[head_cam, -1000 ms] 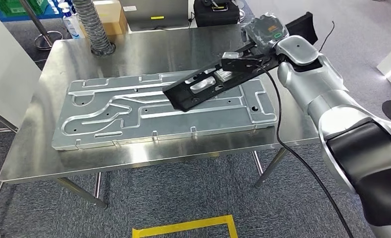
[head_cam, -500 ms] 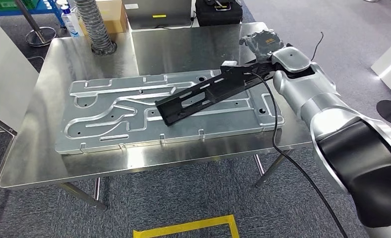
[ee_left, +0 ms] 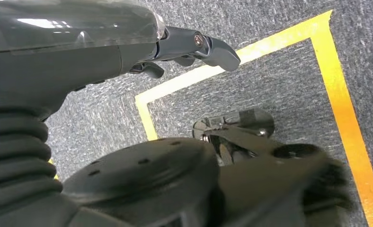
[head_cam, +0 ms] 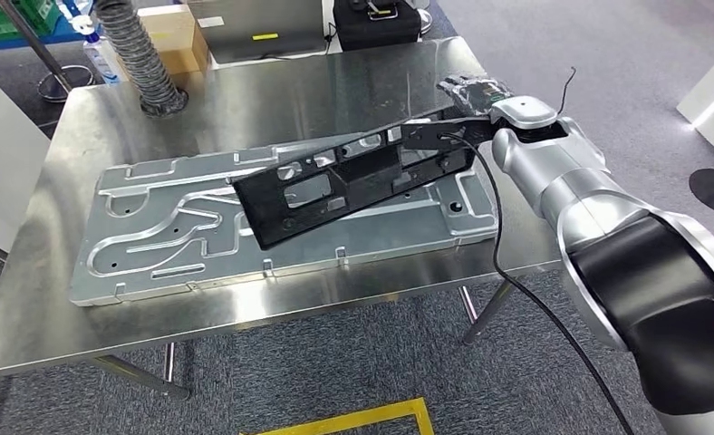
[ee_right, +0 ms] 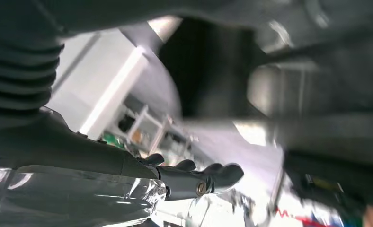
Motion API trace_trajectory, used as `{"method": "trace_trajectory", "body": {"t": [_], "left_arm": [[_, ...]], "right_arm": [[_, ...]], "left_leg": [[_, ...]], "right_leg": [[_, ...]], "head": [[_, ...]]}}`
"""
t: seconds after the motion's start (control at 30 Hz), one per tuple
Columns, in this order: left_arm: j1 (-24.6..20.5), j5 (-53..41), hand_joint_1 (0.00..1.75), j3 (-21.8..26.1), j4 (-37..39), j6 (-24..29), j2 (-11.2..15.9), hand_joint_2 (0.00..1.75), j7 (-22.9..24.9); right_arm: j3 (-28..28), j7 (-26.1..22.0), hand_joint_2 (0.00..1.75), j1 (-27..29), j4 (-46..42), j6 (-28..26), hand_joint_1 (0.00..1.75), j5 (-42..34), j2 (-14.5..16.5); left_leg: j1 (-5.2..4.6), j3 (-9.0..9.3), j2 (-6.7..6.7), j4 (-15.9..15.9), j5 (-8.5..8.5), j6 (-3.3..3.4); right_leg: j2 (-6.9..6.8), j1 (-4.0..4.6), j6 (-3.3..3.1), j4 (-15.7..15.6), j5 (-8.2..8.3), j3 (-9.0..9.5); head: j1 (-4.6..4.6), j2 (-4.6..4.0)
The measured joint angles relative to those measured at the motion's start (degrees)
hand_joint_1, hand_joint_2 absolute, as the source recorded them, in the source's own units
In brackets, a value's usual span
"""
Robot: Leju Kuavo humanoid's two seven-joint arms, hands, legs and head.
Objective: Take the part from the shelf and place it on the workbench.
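While its far end is rested on the grey machined plate (head_cam: pixel 199 227) on the steel workbench (head_cam: pixel 272 86), the long black part (head_cam: pixel 335 181) is gripped at one end by the right hand (head_cam: pixel 467 95).

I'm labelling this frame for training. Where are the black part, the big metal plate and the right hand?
black part (head_cam: pixel 313 195): head view, on its wide lower end.
metal plate (head_cam: pixel 154 231): head view, on its grooved left half.
right hand (head_cam: pixel 469 91): head view, on the back of the hand.
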Motion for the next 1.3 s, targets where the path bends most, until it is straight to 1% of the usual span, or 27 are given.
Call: {"method": "trace_trajectory", "body": {"t": [0.03, 0.07, 0.13, 0.17, 0.2, 0.27, 0.33, 0.37, 0.47, 0.5, 0.53, 0.57, 0.63, 0.67, 0.7, 0.73, 0.83, 0.9, 0.97, 1.0, 1.03, 1.07, 1.13, 1.17, 1.2, 1.23, 1.3], "left_arm": [[0.0, 0.0, 0.00, 0.0, 0.0, 0.0, 0.0, 0.00, 0.0], [0.0, 0.0, 0.00, 0.0, 0.0, -0.1, 0.1, 0.00, 0.0], [0.0, 0.2, 0.00, 0.0, 0.0, -0.1, 0.4, 0.00, 0.0], [-0.1, 0.3, 0.00, 0.0, 0.0, -0.2, 0.5, 0.00, 0.0], [-0.1, 0.4, 0.00, 0.0, 0.0, -0.2, 0.6, 0.00, -0.1], [-0.1, 0.5, 0.00, 0.0, 0.0, -0.3, 0.7, 0.00, -0.1], [0.0, 0.5, 0.00, 0.0, 0.0, -0.4, 0.8, 0.00, -0.1], [0.0, 0.5, 0.00, 0.0, 0.0, -0.4, 0.8, 0.00, -0.1], [0.0, 0.5, 0.00, 0.0, 0.0, -0.6, 0.9, 0.00, -0.1], [0.1, 0.5, 0.00, 0.0, 0.0, -0.6, 0.9, 0.00, -0.1], [0.1, 0.5, 0.00, 0.0, 0.0, -0.6, 0.9, 0.00, -0.1], [0.1, 0.5, 0.00, 0.0, 0.0, -0.7, 0.9, 0.00, 0.0], [0.2, 0.4, 0.00, 0.0, 0.0, -0.7, 0.9, 0.00, 0.2], [0.1, 0.4, 0.00, 0.0, 0.0, -0.6, 1.0, 0.00, 0.3], [0.1, 0.5, 0.00, 0.0, 0.0, -0.5, 1.0, 0.00, 0.4], [0.1, 0.7, 0.00, 0.1, 0.0, -0.4, 1.0, 0.00, 0.6], [0.1, 1.6, 0.00, 0.5, 0.0, 0.3, 1.0, 0.00, 1.1], [0.3, 1.8, 0.00, 1.0, 0.1, 0.9, 0.9, 0.00, 1.1], [0.6, 1.8, 0.00, 1.3, 0.1, 1.1, 0.8, 0.00, 1.2], [0.9, 1.9, 0.00, 1.4, 0.1, 1.1, 0.7, 0.00, 1.2], [1.1, 1.9, 0.00, 1.5, 0.2, 1.1, 0.7, 0.00, 1.2], [1.2, 2.0, 0.00, 1.6, 0.2, 1.1, 0.7, 0.00, 1.2], [1.4, 2.1, 0.00, 1.7, 0.2, 1.1, 0.7, 0.00, 1.2], [1.5, 2.2, 0.00, 1.8, 0.2, 1.2, 0.7, 0.00, 1.1], [1.5, 2.3, 0.00, 1.9, 0.2, 1.2, 0.6, 0.00, 1.0], [1.5, 2.3, 0.00, 2.0, 0.2, 1.2, 0.6, 0.00, 1.0], [1.6, 2.3, 0.00, 2.1, 0.2, 1.3, 0.5, 0.00, 0.9]], "right_arm": [[-0.1, 0.2, 0.00, -0.1, 0.2, 1.9, 0.00, -0.1, 0.0], [-0.3, 0.4, 0.00, -0.2, 0.4, 4.0, 0.00, -0.1, 0.0], [-0.8, 0.7, 0.00, -0.6, 0.8, 8.1, 0.00, -0.4, -0.1], [-1.0, 0.9, 0.00, -0.9, 1.1, 10.2, 0.00, -0.5, -0.2], [-1.2, 1.1, 0.00, -1.2, 1.3, 12.3, 0.00, -0.6, -0.2], [-1.6, 1.4, 0.00, -1.7, 1.9, 17.0, 0.00, -0.8, -0.3], [-1.7, 1.5, 0.00, -2.4, 2.3, 20.7, 0.00, -0.8, -0.3], [-1.7, 1.5, 0.00, -2.9, 2.5, 21.7, 0.00, -0.8, -0.2], [-1.8, 1.7, 0.00, -3.7, 3.0, 23.5, 0.00, -0.9, 0.7], [-1.8, 2.0, 0.00, -3.8, 3.3, 25.1, 0.00, -0.9, 1.1], [-1.8, 2.4, 0.00, -3.9, 3.7, 27.4, 0.00, -0.9, 1.5], [-1.8, 2.7, 0.00, -4.2, 4.0, 30.0, 0.00, -1.0, 1.9], [-1.9, 3.0, 0.00, -5.2, 4.4, 33.7, 0.00, -1.3, 2.4], [-2.0, 2.7, 0.00, -5.7, 4.5, 34.4, 0.00, -1.5, 2.5], [-2.2, 2.2, 0.00, -6.2, 4.5, 34.1, 0.00, -1.8, 2.6], [-2.4, 1.4, 0.00, -6.5, 4.5, 33.0, 0.00, -2.0, 2.6], [-3.0, -2.6, 0.00, -6.8, 3.8, 25.3, 0.00, -2.1, 2.1], [-3.2, -5.9, 0.00, -7.0, 2.9, 20.0, 0.00, -0.8, 1.4], [-3.0, -9.4, 0.00, -6.8, 2.1, 16.0, 0.00, 0.6, 1.0], [-2.9, -11.0, 0.00, -6.4, 1.5, 14.4, 0.00, 0.7, 0.9], [-2.8, -12.4, 0.00, -5.7, 0.7, 13.1, 0.00, 0.4, 0.8], [-2.8, -13.3, 0.00, -4.8, -0.4, 12.2, 0.00, -0.3, 0.7], [-2.9, -13.7, 0.00, -2.6, -3.8, 11.3, 0.00, -2.3, 0.4], [-3.1, -13.3, 0.00, -1.5, -5.7, 11.1, 0.00, -3.4, 0.2], [-3.4, -12.4, 0.00, -0.2, -7.8, 10.7, 0.00, -4.6, 0.1], [-4.0, -11.2, 0.00, 1.3, -10.0, 10.3, 0.00, -5.8, -0.1], [-5.7, -8.5, 0.00, 4.9, -14.9, 9.2, 0.00, -8.3, -0.2]], "left_leg": [[-0.02, -0.02, -0.08, -0.6, 1.14, 0.20], [-0.08, 1.08, -0.14, -3.4, 3.16, 0.48], [-0.42, 4.82, -0.04, -11.6, 7.15, 1.15], [-0.61, 6.41, 0.08, -14.8, 8.03, 1.39], [-0.79, 7.32, 0.17, -16.6, 8.18, 1.51], [-0.86, 7.82, 0.18, -17.7, 7.83, 1.65], [-0.66, 8.12, 0.52, -18.5, 8.28, 2.07], [-0.59, 8.29, 0.77, -18.9, 8.52, 2.36], [-0.75, 8.40, 1.57, -19.2, 8.66, 2.78], [-0.76, 8.40, 1.83, -19.1, 8.64, 2.79], [-0.73, 8.38, 2.06, -19.0, 8.60, 2.74], [-0.67, 8.37, 2.22, -18.9, 8.52, 2.61], [-0.61, 8.31, 2.43, -18.3, 8.19, 2.10], [-0.66, 8.26, 2.44, -18.0, 7.98, 1.77], [-0.72, 8.24, 2.43, -17.7, 7.83, 1.44], [-0.77, 8.25, 2.43, -17.5, 7.75, 1.15], [-0.47, 7.89, 2.21, -16.6, 6.95, 0.34], [-0.18, 6.07, 1.30, -12.1, 4.15, 0.13], [-0.03, 3.03, 0.51, -4.3, 0.59, 0.21], [-0.01, 1.98, 0.37, -1.4, -0.28, 0.32], [-0.02, 1.84, 0.32, -0.5, -0.16, 0.49], [-0.05, 2.78, 0.31, -1.9, 0.96, 0.77], [-0.28, 6.91, 0.61, -9.2, 4.31, 1.63], [-0.54, 8.90, 0.98, -12.8, 5.46, 1.93], [-0.77, 10.33, 1.33, -15.3, 5.90, 2.07], [-0.98, 11.02, 1.66, -16.6, 5.81, 2.05], [-0.85, 11.27, 2.02, -17.6, 5.92, 1.89]], "right_leg": [[0.20, 0.04, -0.03, 0.0, -0.07, 0.16], [0.38, 0.05, -0.03, 0.0, -0.14, 0.35], [0.70, 0.11, 0.15, 0.0, -0.30, 0.63], [0.83, 0.14, 0.35, 0.0, -0.30, 0.60], [0.91, 0.18, 0.61, 0.0, -0.25, 0.51], [1.02, 0.22, 1.21, -0.2, -0.02, 0.38], [0.82, 0.28, 1.66, 0.7, -0.78, 0.04], [0.51, 0.38, 1.85, 2.5, -2.04, -0.74], [-0.40, 0.42, 2.43, 12.2, -7.18, -5.19], [-0.55, 0.33, 2.66, 14.2, -7.79, -6.15], [-0.72, 0.18, 2.88, 14.4, -7.42, -6.20], [-0.90, -0.03, 3.10, 12.4, -6.12, -5.14], [-0.94, -0.48, 3.46, 5.3, -2.89, -1.33], [-0.73, -0.51, 3.27, 2.5, -1.80, 0.10], [-0.52, -0.41, 2.87, 1.0, -1.31, 0.83], [-0.32, -0.19, 2.31, 0.8, -1.27, 0.84], [-0.20, -0.08, 0.88, 0.6, -0.97, 0.96], [0.01, -0.23, 0.28, 0.5, -0.81, 1.15], [0.35, -0.11, -0.03, 0.5, -0.72, 1.12], [0.62, -0.03, -0.11, 0.5, -0.66, 1.10], [0.94, 0.04, -0.16, 0.5, -0.60, 1.08], [1.31, 0.10, -0.19, 0.5, -0.52, 1.09], [2.05, 0.16, -0.11, 0.6, -0.36, 1.06], [2.33, 0.30, 0.05, 0.6, -0.23, 0.89], [2.63, 0.38, 0.33, 0.6, 0.00, 0.62], [2.89, 0.46, 0.66, 0.5, 0.29, 0.32], [3.35, 0.48, 1.32, 0.2, 0.85, 0.11]], "head": [[0.00, 0.00], [0.00, 0.00], [0.00, 0.00], [0.00, 0.00], [0.00, 0.00], [0.00, 0.00], [0.01, 0.00], [0.01, 0.00], [0.00, 0.00], [0.00, 0.00], [0.00, 0.00], [0.00, 0.00], [0.00, 0.00], [0.00, 0.00], [0.00, 0.00], [-0.01, 0.00], [-0.02, 0.00], [-0.02, 0.00], [-0.02, 0.00], [-0.02, 0.00], [-0.02, 0.00], [-0.02, 0.00], [-0.02, 0.00], [-0.02, 0.00], [-0.02, 0.00], [-0.02, 0.00], [-0.01, 0.00]]}}
